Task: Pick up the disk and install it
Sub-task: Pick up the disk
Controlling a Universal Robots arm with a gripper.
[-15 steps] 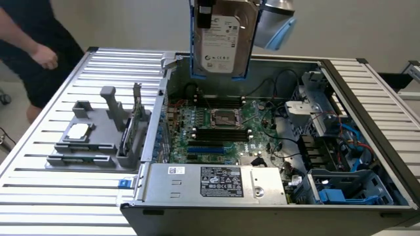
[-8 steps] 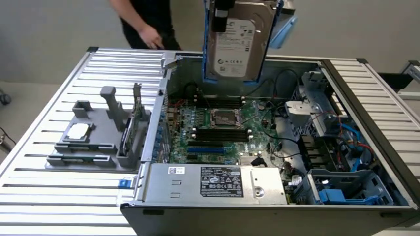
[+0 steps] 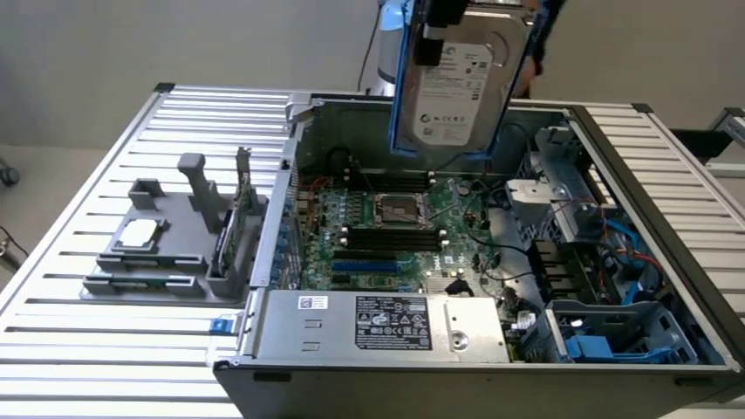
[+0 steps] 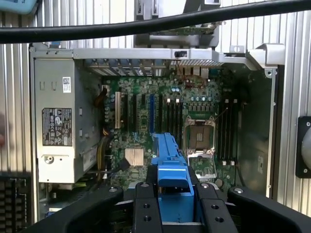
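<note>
The disk [image 3: 460,87], a silver-grey hard drive with a white label in a blue plastic carrier, hangs upright in the air above the back of the open computer case [image 3: 652,201]. My gripper [image 3: 448,30] is shut on its upper end. In the wrist view the blue carrier of the disk [image 4: 170,160] sticks out between the black fingers [image 4: 146,206] of my gripper [image 4: 176,204], with the green motherboard [image 4: 165,116] far below it. The disk touches nothing in the case.
The case lies open on a ribbed metal table [image 3: 70,349]. A grey labelled power supply box [image 3: 385,323] fills its front. A drive bay with blue parts [image 3: 594,345] sits at the exterior view's front right. A grey fixture [image 3: 163,253] holding a small square chip [image 3: 140,231] stands at the left.
</note>
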